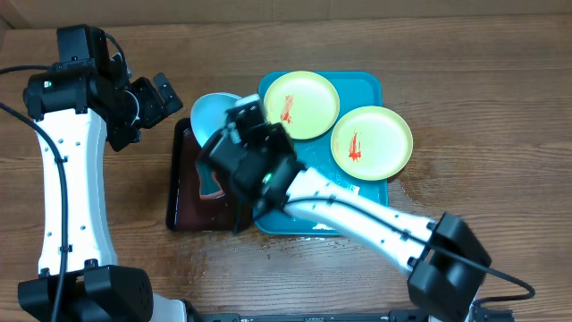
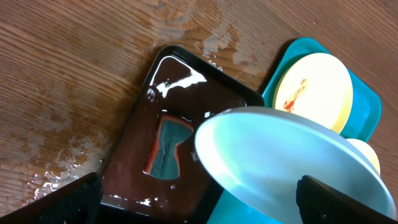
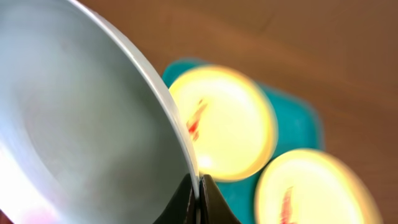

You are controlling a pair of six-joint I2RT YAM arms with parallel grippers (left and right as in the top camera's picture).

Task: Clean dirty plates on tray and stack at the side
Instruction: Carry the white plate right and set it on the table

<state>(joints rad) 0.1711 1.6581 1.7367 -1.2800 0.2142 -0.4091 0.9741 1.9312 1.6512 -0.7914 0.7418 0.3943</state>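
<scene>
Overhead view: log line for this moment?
right gripper: shut on blue plate rim | left gripper: open, empty | yellow plates: two, sauced, on turquoise tray | sponge: in black tray

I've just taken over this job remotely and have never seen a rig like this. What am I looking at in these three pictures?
Two robot arms work at a wooden table. One picture looks down from above; the other two come from a camera on each wrist. The right gripper pinches the rim of the light-blue plate, held tilted by the black tray, which holds a sponge. The left gripper is open and holds nothing. Two yellow-green plates with red smears lie on the turquoise tray.
</scene>
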